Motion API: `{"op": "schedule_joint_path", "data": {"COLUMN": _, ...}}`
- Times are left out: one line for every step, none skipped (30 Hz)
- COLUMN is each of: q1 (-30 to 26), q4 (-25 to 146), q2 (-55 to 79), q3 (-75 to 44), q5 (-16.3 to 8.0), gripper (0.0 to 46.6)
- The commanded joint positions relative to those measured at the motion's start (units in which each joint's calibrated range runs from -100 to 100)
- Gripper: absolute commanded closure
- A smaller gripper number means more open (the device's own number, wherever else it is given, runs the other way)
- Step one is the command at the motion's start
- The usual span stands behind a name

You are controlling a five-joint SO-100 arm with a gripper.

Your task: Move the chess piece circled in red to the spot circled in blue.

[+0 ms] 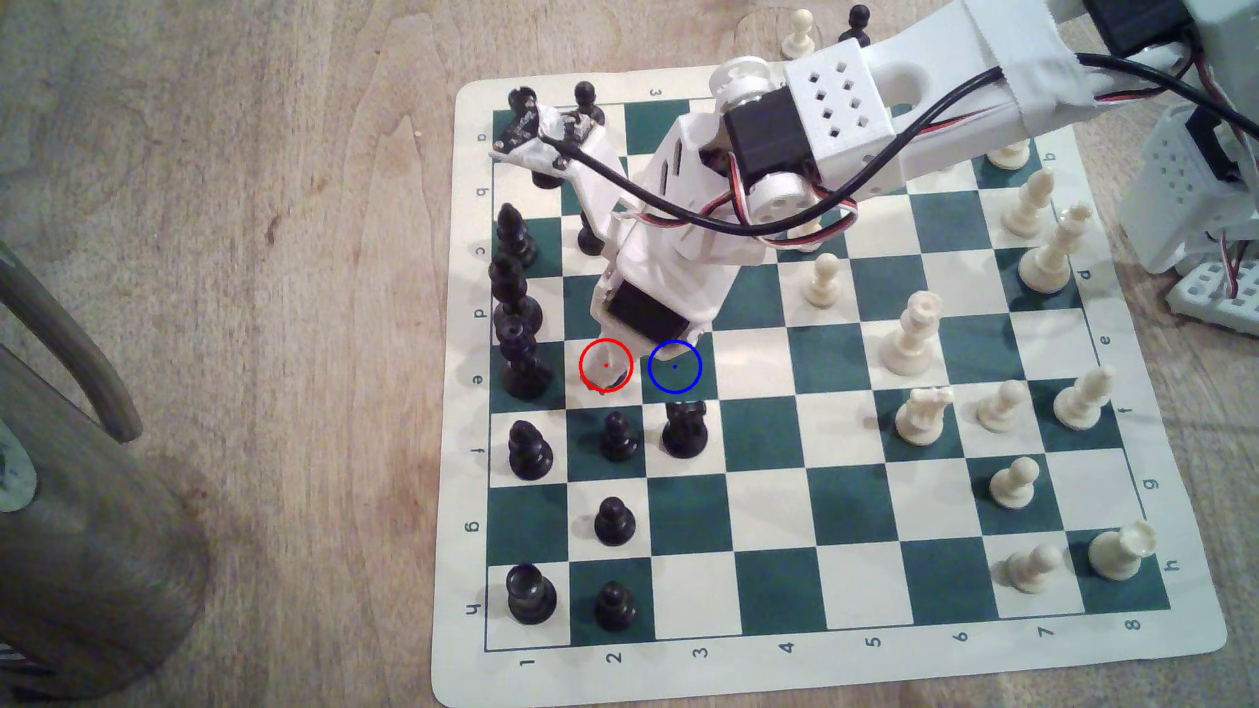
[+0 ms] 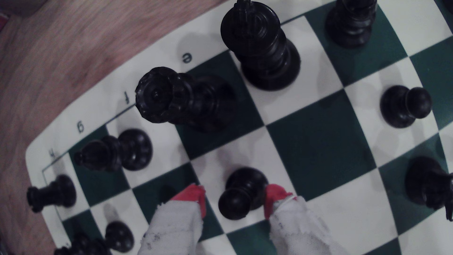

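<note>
My gripper [image 2: 235, 201] is lowered over the chessboard [image 1: 954, 681] with its two red-tipped, white-wrapped fingers [image 2: 193, 196] spread apart. The black pawn [image 2: 241, 192] stands between them on a cream square. In the wrist view one red tip lies against or just beside the pawn's base, while the other tip stands apart from the piece with a visible gap; the fingers have not clamped the pawn.

In the exterior view my gripper [image 1: 606, 371] reaches down inside the red ring, on the cream square of row e, column 2; the pawn itself is mostly hidden there by my wrist. The target spot [image 1: 674, 367], a dark green square marked with a blue ring and centre dot, adjoins that square toward the exterior view's right and is unoccupied.

Just below the target spot in the exterior view stands a black knight [image 1: 683, 429], with another black pawn [image 1: 618, 437] beside it. A tall black queen [image 1: 523, 364] stands on the square toward the exterior view's left of the red ring. The board lies on a wooden worktop [image 1: 272, 340].
</note>
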Motion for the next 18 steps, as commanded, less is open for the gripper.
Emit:
{"op": "schedule_joint_path", "data": {"q1": 0.28, "q4": -0.34, "q2": -2.15, "q3": -6.16, "q5": -0.49, "gripper": 33.3}}
{"op": "schedule_joint_path", "data": {"q1": 0.28, "q4": -0.34, "q2": -2.15, "q3": -6.43, "q5": -0.49, "gripper": 33.3}}
{"op": "schedule_joint_path", "data": {"q1": 0.28, "q4": -0.34, "q2": -2.15, "q3": -6.61, "q5": -0.49, "gripper": 33.3}}
{"op": "schedule_joint_path", "data": {"q1": 0.28, "q4": -0.34, "q2": -2.15, "q3": -6.88, "q5": -0.49, "gripper": 33.4}}
{"op": "schedule_joint_path", "data": {"q1": 0.28, "q4": -0.34, "q2": -2.15, "q3": -6.88, "q5": -0.49, "gripper": 33.6}}
{"op": "schedule_joint_path", "data": {"q1": 0.28, "q4": -0.34, "q2": -2.15, "q3": -6.88, "q5": -0.49, "gripper": 33.8}}
{"op": "schedule_joint_path", "data": {"q1": 0.28, "q4": -0.34, "q2": -2.06, "q3": -6.88, "q5": -0.49, "gripper": 34.1}}
{"op": "schedule_joint_path", "data": {"q1": 0.28, "q4": -0.34, "q2": -1.98, "q3": -6.88, "q5": -0.49, "gripper": 34.2}}
{"op": "schedule_joint_path", "data": {"q1": 0.28, "q4": -0.34, "q2": -1.98, "q3": -6.79, "q5": -0.49, "gripper": 34.2}}
{"op": "schedule_joint_path", "data": {"q1": 0.28, "q4": -0.34, "q2": -1.89, "q3": -6.7, "q5": -0.49, "gripper": 33.9}}
{"op": "schedule_joint_path", "data": {"q1": 0.28, "q4": -0.34, "q2": -1.81, "q3": -6.61, "q5": -0.49, "gripper": 33.6}}
{"op": "schedule_joint_path", "data": {"q1": 0.28, "q4": -0.34, "q2": -1.81, "q3": -6.52, "q5": -0.49, "gripper": 33.5}}
{"op": "schedule_joint_path", "data": {"q1": 0.28, "q4": -0.34, "q2": -1.81, "q3": -6.43, "q5": -0.49, "gripper": 33.4}}
{"op": "schedule_joint_path", "data": {"q1": 0.28, "q4": -0.34, "q2": -1.72, "q3": -6.34, "q5": -0.49, "gripper": 33.4}}
{"op": "schedule_joint_path", "data": {"q1": 0.28, "q4": -0.26, "q2": -1.64, "q3": -6.34, "q5": -0.49, "gripper": 33.4}}
{"op": "schedule_joint_path", "data": {"q1": 0.28, "q4": -0.26, "q2": -1.55, "q3": -6.25, "q5": -0.49, "gripper": 33.4}}
{"op": "schedule_joint_path", "data": {"q1": 0.28, "q4": -0.26, "q2": -1.47, "q3": -6.16, "q5": -0.49, "gripper": 33.4}}
{"op": "schedule_joint_path", "data": {"q1": 0.28, "q4": -0.26, "q2": -1.3, "q3": -6.16, "q5": -0.49, "gripper": 33.5}}
